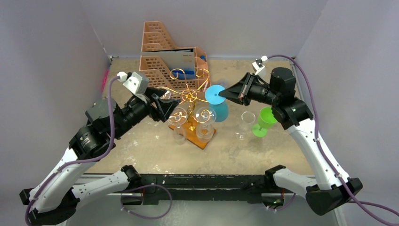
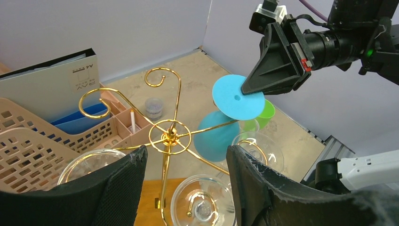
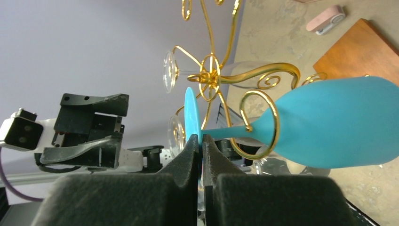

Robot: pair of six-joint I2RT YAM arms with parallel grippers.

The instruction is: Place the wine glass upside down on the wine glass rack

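Between pale lilac walls (image 1: 51,42), over a tan, mottled tabletop (image 1: 141,147), the left gripper (image 1: 165,109) hung at centre-left of the overhead view, jaws partly spread and empty, apparently standing by beside the wine glass rack (image 1: 189,96). Right of centre, the blue wine glass (image 1: 219,112) hung bowl-down with its stem threaded into a gold scroll arm, so the foot could likely catch on the loop. The right gripper (image 1: 227,93) was clamped tight on that foot's rim, seemingly steadying the glass until seated.

Lavender walls (image 1: 47,37), mottled tan tabletop (image 1: 141,148)
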